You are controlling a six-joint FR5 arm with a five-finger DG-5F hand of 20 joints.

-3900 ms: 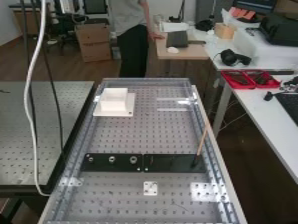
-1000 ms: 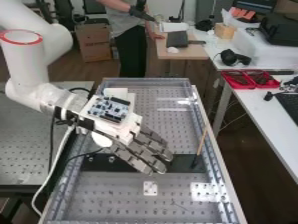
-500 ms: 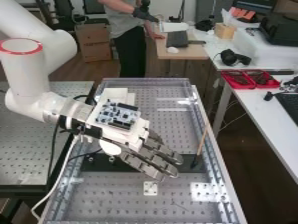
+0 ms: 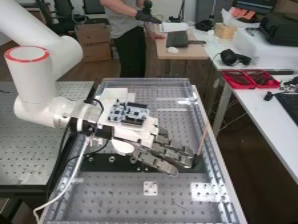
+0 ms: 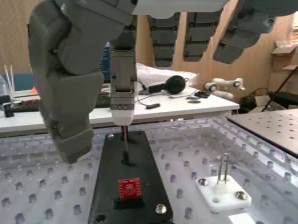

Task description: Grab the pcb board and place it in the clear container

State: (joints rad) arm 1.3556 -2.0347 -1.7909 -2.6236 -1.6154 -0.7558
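Observation:
In the high view the hand (image 4: 156, 160) reaches over the black plate (image 4: 100, 163) with curled fingers, holding nothing. The wrist view has the hand (image 5: 63, 82) above the same black plate (image 5: 123, 150), where a small red pcb board (image 5: 130, 188) stands upright in a slot, apart from the fingers. One fingertip overlaps the upright thin stick (image 5: 125, 134) there; whether they touch I cannot tell. Clear walls (image 4: 149, 81) edge the perforated bench top. Which part is the clear container, I cannot tell.
A white square block (image 4: 116, 94) stands toward the bench's far left. The thin stick (image 4: 202, 141) leans near the right rail. A white holder with metal pins (image 5: 224, 193) sits beside the black plate. Red trays (image 4: 249, 79) lie on the side table.
Since the earlier high views the arm has come in from the left, and the hand has moved right toward the stick. Its fingers have curled down.

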